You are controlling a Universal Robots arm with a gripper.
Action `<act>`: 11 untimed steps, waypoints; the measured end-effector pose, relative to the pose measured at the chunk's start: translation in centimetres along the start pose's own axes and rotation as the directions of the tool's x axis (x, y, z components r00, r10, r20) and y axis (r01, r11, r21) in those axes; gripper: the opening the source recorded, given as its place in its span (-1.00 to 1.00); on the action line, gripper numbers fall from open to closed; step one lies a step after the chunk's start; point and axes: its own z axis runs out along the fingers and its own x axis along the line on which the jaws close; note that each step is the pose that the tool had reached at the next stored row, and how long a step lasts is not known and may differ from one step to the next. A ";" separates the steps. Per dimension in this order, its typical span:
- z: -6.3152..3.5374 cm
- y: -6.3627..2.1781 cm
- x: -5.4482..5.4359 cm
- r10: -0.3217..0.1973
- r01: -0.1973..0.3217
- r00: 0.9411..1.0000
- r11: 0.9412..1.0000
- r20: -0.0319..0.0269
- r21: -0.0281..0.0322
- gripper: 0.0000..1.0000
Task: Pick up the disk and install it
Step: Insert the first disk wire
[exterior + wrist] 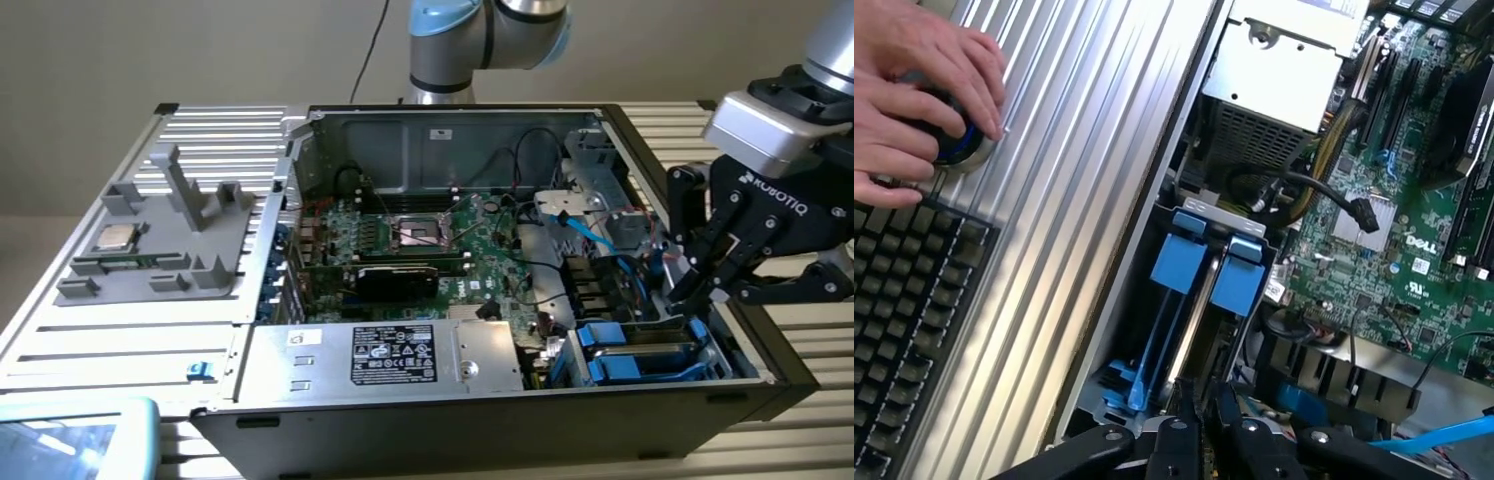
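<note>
The disk (1192, 318) stands on edge in the drive bay at the case's corner, a narrow silver strip between its blue bracket tabs (1179, 262). In the exterior view the bracket (638, 352) shows blue in the bay at the exterior view's right. My gripper (689, 296) hangs over the bay's rear end, pointing down into the case. Its black fingertips (1186, 412) stand close together right at the end of the disk. My gripper (1204, 408) is shut, and I cannot tell whether the tips touch the disk.
The open computer case (400, 420) holds the motherboard (441, 245), a power supply box (387, 355) with a black label, cables and a blue SATA lead (591, 238). A grey fixture with a CPU chip (114, 238) lies at the exterior view's left. A person's hands (914, 90) rest beside a keyboard (904, 300).
</note>
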 end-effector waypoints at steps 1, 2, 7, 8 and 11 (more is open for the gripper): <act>-0.01 -0.04 -0.1 0.000 0.000 1.000 1.000 -0.002 -0.001 -0.67; -0.02 -0.08 -0.2 0.000 -0.001 1.000 1.000 -0.004 -0.002 -0.67; -0.03 -0.20 -0.6 0.003 -0.003 1.000 1.000 -0.012 -0.004 -0.67; -0.04 -0.24 -0.6 0.004 -0.004 1.000 1.000 -0.012 -0.005 -0.67; -0.06 -0.36 -0.6 0.010 -0.010 1.000 1.000 -0.013 -0.005 -0.67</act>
